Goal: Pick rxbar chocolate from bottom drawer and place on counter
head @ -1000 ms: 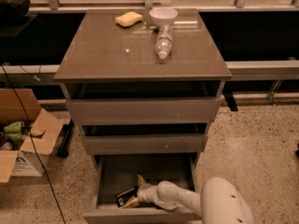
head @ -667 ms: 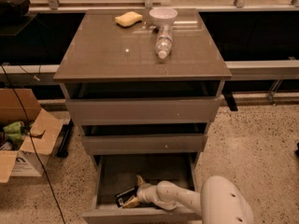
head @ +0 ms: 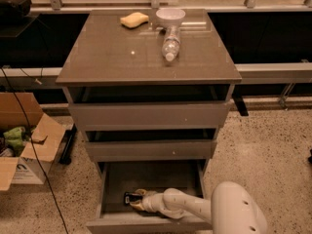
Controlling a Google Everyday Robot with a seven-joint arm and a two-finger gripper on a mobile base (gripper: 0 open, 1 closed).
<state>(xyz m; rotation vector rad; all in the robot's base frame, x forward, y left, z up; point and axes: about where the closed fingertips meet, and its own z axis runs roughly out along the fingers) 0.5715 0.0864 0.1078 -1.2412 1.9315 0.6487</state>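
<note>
The bottom drawer [head: 117,179] is pulled open, a shallow grey box. Inside near its front left lies the rxbar chocolate [head: 129,198], a small black bar with a white patch at its left end. My gripper [head: 138,200] reaches into the drawer from the right on a white arm and is at the bar, its tip right over it. The bar's right part is hidden by the gripper. The counter [head: 117,52] is the glossy grey-brown top of the cabinet, above.
On the counter lie a clear plastic bottle [head: 171,44], a white bowl [head: 170,17] and a yellow sponge [head: 134,19]. The two upper drawers stand slightly open. An open cardboard box [head: 22,135] and a black cable [head: 34,150] are on the floor at left.
</note>
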